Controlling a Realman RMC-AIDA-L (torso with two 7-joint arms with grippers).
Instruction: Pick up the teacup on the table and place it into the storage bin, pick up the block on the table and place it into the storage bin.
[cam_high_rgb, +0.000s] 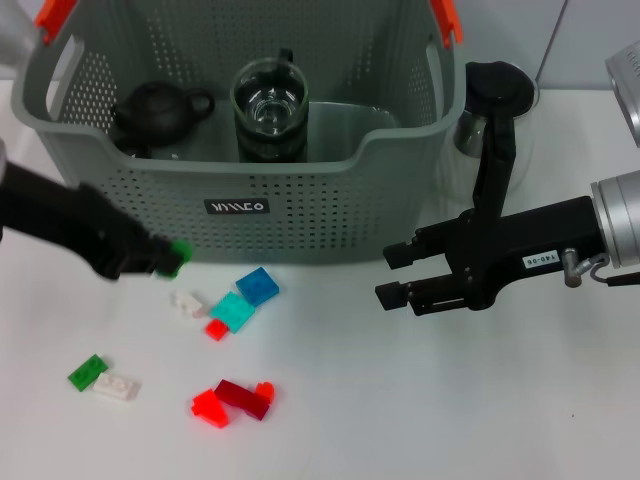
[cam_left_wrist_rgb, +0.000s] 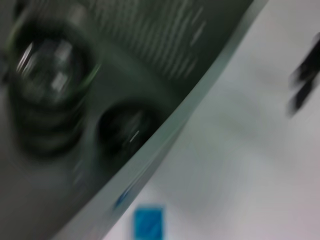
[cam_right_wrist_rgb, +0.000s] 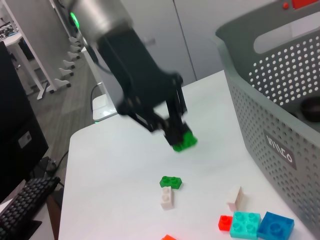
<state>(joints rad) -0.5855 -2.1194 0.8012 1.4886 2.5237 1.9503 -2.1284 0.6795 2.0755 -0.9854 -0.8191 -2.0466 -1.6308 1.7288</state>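
The green block (cam_high_rgb: 180, 251) is a small studded brick, clamped in the left gripper (cam_high_rgb: 165, 258) and raised off the surface (cam_high_rgb: 400, 400), just in front of the storage bin (cam_high_rgb: 330, 205). In the right wrist view the same block (cam_right_wrist_rgb: 184, 141) hangs from the dark fingers (cam_right_wrist_rgb: 172, 131) above the white top.

Loose blocks on the surface, counted in the head view:
- one blue block (cam_high_rgb: 257, 286), touching one teal block (cam_high_rgb: 233, 312);
- one small red block (cam_high_rgb: 216, 329) at 7 o'clock of the teal one;
- one white block (cam_high_rgb: 187, 302) at 9 o'clock of the teal one;
- one flat green block (cam_high_rgb: 87, 372) beside one white block (cam_high_rgb: 117, 386);
- a red cluster (cam_high_rgb: 233, 400) of about three pieces, one dark red; the exact count is hard to tell.

The storage bin is grey, perforated, with two orange clips (cam_high_rgb: 54, 18) and one black label (cam_high_rgb: 237, 207). It holds one dark teapot (cam_high_rgb: 158, 110) and one glass pitcher (cam_high_rgb: 269, 108). Its far rim is cut off by the picture edge.

The right gripper (cam_high_rgb: 395, 275) hovers at 3 o'clock of the blue block, fingers apart, holding nothing. At 1 o'clock of it stands a black-lidded vessel (cam_high_rgb: 500, 95), partly hidden by the arm.

The left wrist view is smeared; the bin wall (cam_left_wrist_rgb: 165, 130) and the blue block (cam_left_wrist_rgb: 148, 223) can be made out.
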